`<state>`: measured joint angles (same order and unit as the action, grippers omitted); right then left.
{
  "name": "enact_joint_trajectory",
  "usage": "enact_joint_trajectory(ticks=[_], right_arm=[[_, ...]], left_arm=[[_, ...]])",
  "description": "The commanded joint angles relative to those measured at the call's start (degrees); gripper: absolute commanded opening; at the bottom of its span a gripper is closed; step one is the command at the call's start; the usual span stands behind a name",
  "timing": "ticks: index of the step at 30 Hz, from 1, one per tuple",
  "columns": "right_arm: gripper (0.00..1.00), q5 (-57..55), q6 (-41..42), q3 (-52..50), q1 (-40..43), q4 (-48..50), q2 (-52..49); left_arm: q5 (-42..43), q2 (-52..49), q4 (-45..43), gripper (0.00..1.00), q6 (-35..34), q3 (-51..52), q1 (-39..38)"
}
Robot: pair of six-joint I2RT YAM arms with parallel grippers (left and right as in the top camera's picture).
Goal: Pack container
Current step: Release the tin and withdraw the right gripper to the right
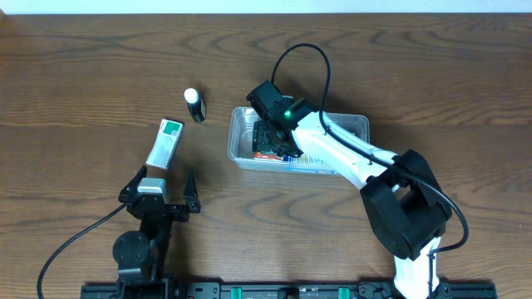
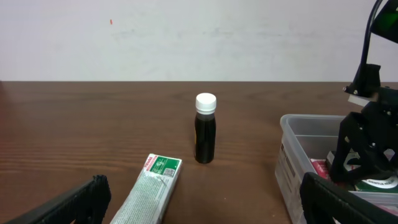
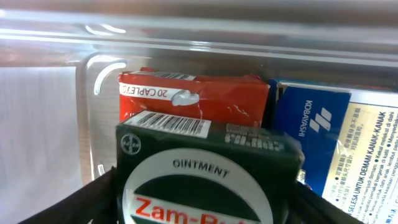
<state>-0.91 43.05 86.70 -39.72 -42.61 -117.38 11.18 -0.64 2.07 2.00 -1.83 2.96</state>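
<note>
The brown wood-grain table [image 1: 83,66] carries the container [image 1: 353,124], a clear rectangular plastic tub with rounded corners and a rim, which sits right of the table's centre. The white right arm reaches into its left end. Inside the tub, a blue-and-cream flat carton [image 3: 329,137] reads "KOBAYASHI" and "SELESA UNTUK DEMAM KANAK-KANAK". To its left, near the tub's end wall, lies a red cardboard box [image 3: 193,99] marked "20 CAPLETS". In front of both, closest to the wrist camera, is a dark green square box [image 3: 205,168] with a barcode, a white oval, the word "OINTMENT" and red letters beginning "Zam-B". The right gripper [image 1: 273,141] is closed on it, with one black finger against each side. The left gripper [image 1: 162,181] sits at the near left of the table, spread wide and holding nothing. Just beyond it lies a long white-and-green cardboard carton [image 1: 165,143] with a red mark at one end, its print too small to read. Further back, a small dark bottle with a white cap [image 2: 205,130] stands upright between that carton and the tub.
</note>
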Motion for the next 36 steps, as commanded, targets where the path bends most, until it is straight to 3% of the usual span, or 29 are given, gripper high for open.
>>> enact_joint_trajectory(ticks=[1, 14, 26, 31, 36], right_arm=[[0.77, 0.13, -0.28, -0.02, -0.42, 0.0, -0.7], [0.82, 0.28, -2.01, 2.1, -0.42, -1.29, 2.01], [0.95, -1.73, -4.17, 2.84, 2.8, -5.7, 18.56], [0.99, -4.96, -5.53, 2.84, 8.44, -9.42, 24.7], [0.99, -4.98, -7.61, 2.84, 20.31, -13.07, 27.15]], left_arm=[[-0.04, 0.04, 0.83, 0.98, 0.98, 1.6, 0.35], [-0.02, 0.04, 0.83, 0.98, 0.98, 1.6, 0.35], [-0.02, 0.04, 0.83, 0.98, 0.98, 1.6, 0.35], [-0.02, 0.04, 0.83, 0.98, 0.96, 1.6, 0.35], [-0.02, 0.04, 0.85, 0.98, 0.98, 1.6, 0.35]])
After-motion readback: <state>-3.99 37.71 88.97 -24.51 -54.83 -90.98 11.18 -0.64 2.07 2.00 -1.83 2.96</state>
